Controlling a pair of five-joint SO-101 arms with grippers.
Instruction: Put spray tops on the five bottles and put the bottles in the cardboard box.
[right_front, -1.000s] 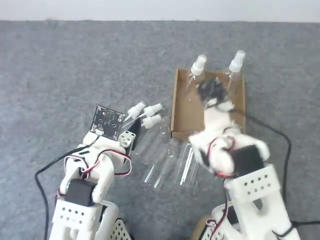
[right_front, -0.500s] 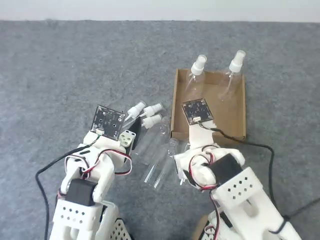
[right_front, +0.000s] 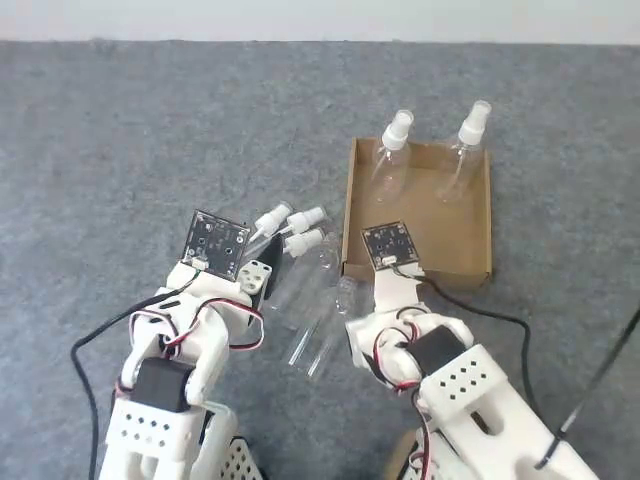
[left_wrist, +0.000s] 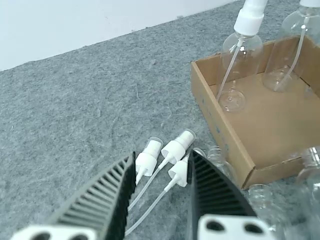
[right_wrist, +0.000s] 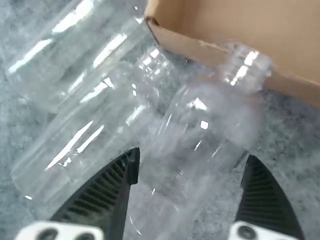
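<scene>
**Two of five bottles boxed**

Two capped bottles (right_front: 390, 165) rest in the cardboard box (right_front: 440, 240). Three spray tops (right_front: 298, 230) lie loose on the desk (right_front: 120, 130), beyond the part-open, empty left fingers (left_wrist: 112, 187). Beside the box lie what look like three bare bottles (right_front: 312, 340). The right fingers (right_wrist: 107, 185) gape wide over one, gripping nothing.

My table (right_front: 120, 130) is covered in grey felt that runs up to a pale strip along the top edge of the high view. Right of centre, the cardboard box (right_front: 440, 225) sits flat on it. Just left of the box, three loose spray tops (right_front: 300, 228) lie bunched together. Below them, at lower centre, clear bottles (right_front: 318, 335) without tops lie on their sides, side by side. A black cable (right_front: 95, 345) trails over the felt at lower left.
</scene>
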